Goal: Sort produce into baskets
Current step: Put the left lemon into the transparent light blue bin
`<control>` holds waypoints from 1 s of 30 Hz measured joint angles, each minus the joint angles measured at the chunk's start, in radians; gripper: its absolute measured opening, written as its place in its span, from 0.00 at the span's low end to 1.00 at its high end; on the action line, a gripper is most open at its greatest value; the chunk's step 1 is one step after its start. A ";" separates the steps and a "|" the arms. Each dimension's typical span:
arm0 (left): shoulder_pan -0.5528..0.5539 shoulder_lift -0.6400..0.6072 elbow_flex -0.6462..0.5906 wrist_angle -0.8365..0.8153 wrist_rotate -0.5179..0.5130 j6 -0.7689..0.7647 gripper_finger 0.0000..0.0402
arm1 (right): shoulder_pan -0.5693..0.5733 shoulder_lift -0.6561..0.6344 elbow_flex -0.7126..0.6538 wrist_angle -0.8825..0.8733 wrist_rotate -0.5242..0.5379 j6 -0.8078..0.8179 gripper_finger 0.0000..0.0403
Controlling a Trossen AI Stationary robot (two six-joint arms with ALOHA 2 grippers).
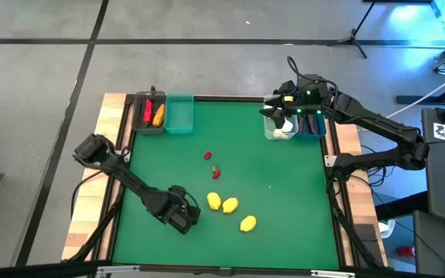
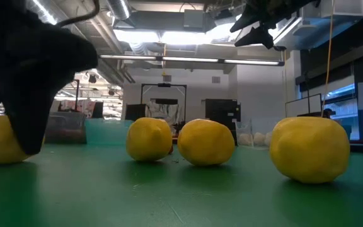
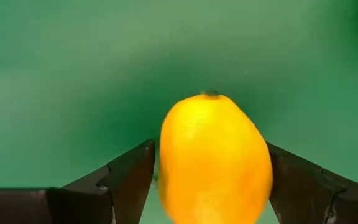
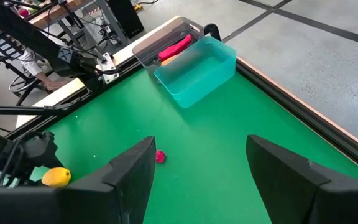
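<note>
Green felt covers the table (image 1: pixel 269 170), framed by a wooden border, with grey concrete floor all around. Nearest the front edge, the left gripper (image 1: pixel 185 215) sits low on the mat with a yellow lemon (image 3: pixel 213 158) between its two dark fingers (image 3: pixel 126 180); the wrist view shows a finger on each side of the fruit, close against it, so the pincer is open around that lemon (it rests at mat level). Just beside it lie three more lemons: one (image 1: pixel 214 201) touching a second (image 1: pixel 229 205), and a third (image 1: pixel 248 224) a little apart, nearer the front. Farther in, around the middle of the mat, are two tiny red berries, one (image 1: pixel 215 173) near the lemons and another (image 1: pixel 207 155) beyond it. At the far left corner stands the dark bin (image 1: pixel 149 127) holding a red pepper (image 1: pixel 147 113) and an orange carrot (image 1: pixel 158 116), with the teal bin (image 1: pixel 180 123) touching its side. At the far right corner, the right gripper (image 1: pixel 284 116) hangs above the clear bin (image 1: pixel 275 133), which holds white pieces, and the blue bin (image 1: pixel 313 130) stands just beside that. Its fingers (image 4: pixel 129 174) stand apart with nothing between them, released.
</note>
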 joint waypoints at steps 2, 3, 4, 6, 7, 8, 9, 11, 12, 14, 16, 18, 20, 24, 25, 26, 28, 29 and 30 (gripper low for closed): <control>0.000 0.011 0.000 -0.004 0.009 -0.019 0.68 | 0.000 0.000 0.000 0.000 0.000 0.000 0.62; 0.000 0.014 0.000 -0.005 0.014 -0.026 0.68 | 0.000 0.000 0.000 0.000 0.000 0.000 0.62; 0.000 0.014 0.000 -0.005 0.017 -0.028 0.68 | 0.000 0.000 0.000 0.000 0.000 0.000 0.62; 0.001 0.014 0.000 -0.005 0.023 -0.032 0.68 | 0.000 0.000 0.000 0.000 0.000 0.000 0.62; 0.001 0.014 0.002 -0.007 0.023 -0.038 0.68 | 0.000 0.000 0.000 0.000 0.000 0.000 0.62; 0.000 0.014 0.005 -0.010 0.025 -0.045 0.68 | 0.000 0.000 0.000 0.000 0.000 0.000 0.62; 0.000 0.014 0.007 -0.011 0.027 -0.048 0.67 | 0.000 0.000 0.000 0.000 0.000 0.000 0.62; 0.001 0.015 0.008 -0.011 0.031 -0.048 0.65 | 0.000 0.000 0.000 0.001 0.000 0.000 0.62; 0.002 0.015 0.008 -0.012 0.032 -0.049 0.63 | 0.000 0.000 0.000 0.001 0.000 0.000 0.62; 0.002 0.015 0.008 -0.012 0.033 -0.051 0.59 | 0.000 0.000 0.000 0.001 0.000 0.000 0.62; 0.005 0.015 0.008 -0.013 0.034 -0.053 0.56 | 0.000 0.000 0.000 0.001 0.000 0.000 0.62; 0.008 0.014 0.008 -0.013 0.034 -0.053 0.53 | 0.000 0.000 0.000 0.001 0.000 0.000 0.62; 0.011 0.013 0.008 -0.010 0.035 -0.052 0.50 | 0.000 0.000 0.000 0.002 0.000 0.000 0.62; 0.017 0.010 0.008 -0.010 0.036 -0.054 0.49 | 0.000 0.000 0.000 0.002 0.000 0.000 0.62; 0.020 0.010 0.008 -0.010 0.035 -0.054 0.49 | 0.000 0.000 0.000 0.002 0.000 0.000 0.62; 0.022 0.010 0.008 -0.010 0.035 -0.053 0.49 | 0.000 0.000 0.000 0.002 0.000 0.000 0.62; 0.024 0.010 0.008 -0.008 0.035 -0.050 0.49 | 0.000 0.000 0.000 0.002 0.000 0.000 0.62; 0.026 0.009 0.008 -0.006 0.036 -0.050 0.49 | 0.000 0.000 0.000 0.002 0.000 0.000 0.62; 0.029 0.009 0.008 -0.005 0.035 -0.050 0.49 | 0.000 0.000 0.000 0.002 0.002 0.000 0.62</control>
